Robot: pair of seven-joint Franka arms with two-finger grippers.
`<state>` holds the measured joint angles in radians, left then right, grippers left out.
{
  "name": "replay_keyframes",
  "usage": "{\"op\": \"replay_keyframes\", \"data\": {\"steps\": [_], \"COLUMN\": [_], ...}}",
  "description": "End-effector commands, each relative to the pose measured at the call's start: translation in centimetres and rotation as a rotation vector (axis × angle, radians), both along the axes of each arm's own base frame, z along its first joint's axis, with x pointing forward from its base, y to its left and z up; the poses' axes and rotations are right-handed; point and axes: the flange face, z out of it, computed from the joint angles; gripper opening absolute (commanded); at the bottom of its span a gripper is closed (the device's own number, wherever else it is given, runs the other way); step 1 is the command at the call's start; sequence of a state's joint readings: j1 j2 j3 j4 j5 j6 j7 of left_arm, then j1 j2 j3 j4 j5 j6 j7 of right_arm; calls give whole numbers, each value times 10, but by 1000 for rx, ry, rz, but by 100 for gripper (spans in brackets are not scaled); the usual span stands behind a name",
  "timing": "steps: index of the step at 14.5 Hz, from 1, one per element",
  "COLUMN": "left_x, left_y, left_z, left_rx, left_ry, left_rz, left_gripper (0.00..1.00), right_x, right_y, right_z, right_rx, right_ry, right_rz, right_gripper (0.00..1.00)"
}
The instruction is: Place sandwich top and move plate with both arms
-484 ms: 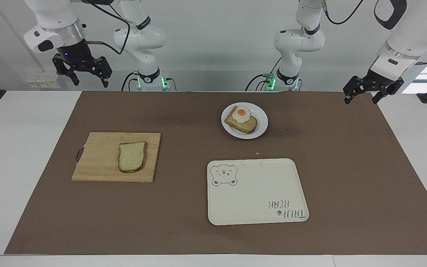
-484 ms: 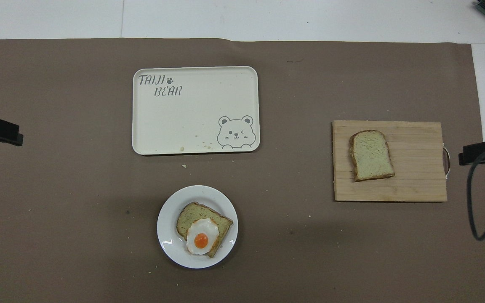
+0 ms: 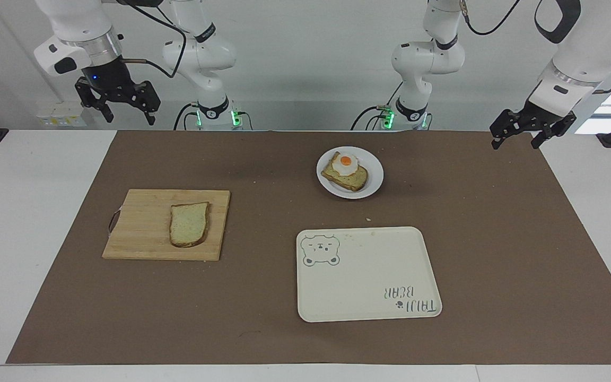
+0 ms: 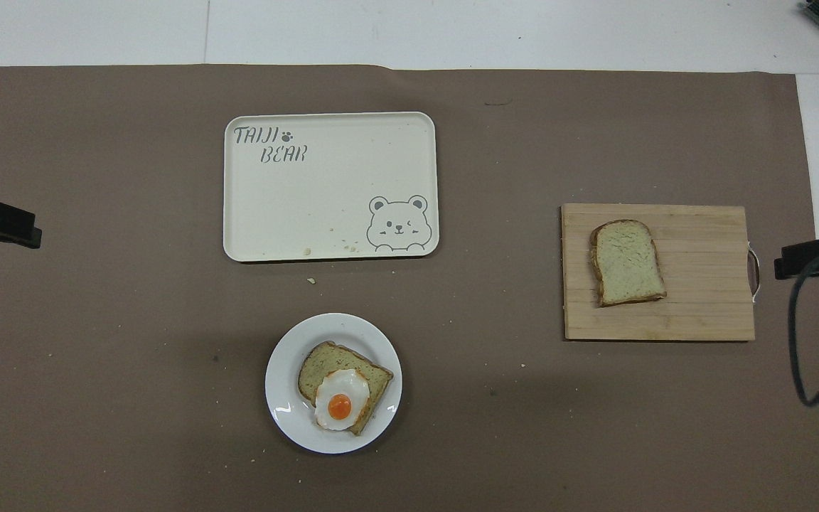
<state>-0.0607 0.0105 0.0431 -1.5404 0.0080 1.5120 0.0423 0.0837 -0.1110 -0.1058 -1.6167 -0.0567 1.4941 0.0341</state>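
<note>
A: Entry. Against the pictures from half a second back, almost nothing differs. The left gripper (image 3: 527,129) has stayed still over the mat's corner at the left arm's end; the right gripper (image 3: 118,102) has stayed still too, above the table edge at the right arm's end. No object has shifted.

B: Jaw state?

A: Both grippers stand with fingers spread wide, holding nothing. Judged: the run has barely begun, neither step started.

B: Positions, taking the plate (image 3: 374,183) as reference.

A: The plate carries the egg-topped slice (image 3: 345,172) and sits on the brown mat (image 3: 496,239). The sandwich top (image 3: 189,224) lies flat on the wooden board (image 3: 141,225), well apart from the plate, toward the right arm's end and somewhat farther from the robots. The cream tray (image 3: 390,265) lies near the plate, farther from the robots, with a strip of bare mat between them.

B: Edges and room?

A: The bread lies at the plate-ward half of the board, its crust clear of the board's edges all round, so the fingers can likely straddle it from above. Between board and plate is open mat, crumbs only. The plate's rim is bare on all sides except where the lower slice nears it. Judged: the right arm suits the bread; rim access for two grippers looks ample.

B: Risk?

A: The egg sits off-centre on its slice; a top laid carelessly could slide.
</note>
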Motion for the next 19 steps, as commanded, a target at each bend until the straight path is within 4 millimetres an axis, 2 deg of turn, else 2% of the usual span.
{"op": "replay_keyframes", "data": {"steps": [1, 10, 12, 16, 18, 19], "left_x": [-12, -13, -13, -13, -14, -15], "left_y": [3, 4, 4, 11, 20, 28], "left_z": [0, -1, -2, -3, -8, -11], "left_rx": [-28, -62, -66, -92, -133, -153], "left_ry": [10, 14, 15, 14, 21, 21], "left_rz": [-3, 4, 5, 20, 35, 26], "left_gripper": [100, 100, 100, 100, 100, 100], "right_x": [-4, -4, -1, 10, 17, 20], "right_y": [-4, -4, -8, -14, -15, -22], "right_z": [2, -1, -7, -46, -66, -80], "right_rx": [7, 7, 7, 7, 20, 37], "right_ry": [-3, -3, -8, -20, -9, -14], "right_rz": [20, 28, 29, 145, 159, 148], "right_gripper": [100, 100, 100, 100, 100, 100]}}
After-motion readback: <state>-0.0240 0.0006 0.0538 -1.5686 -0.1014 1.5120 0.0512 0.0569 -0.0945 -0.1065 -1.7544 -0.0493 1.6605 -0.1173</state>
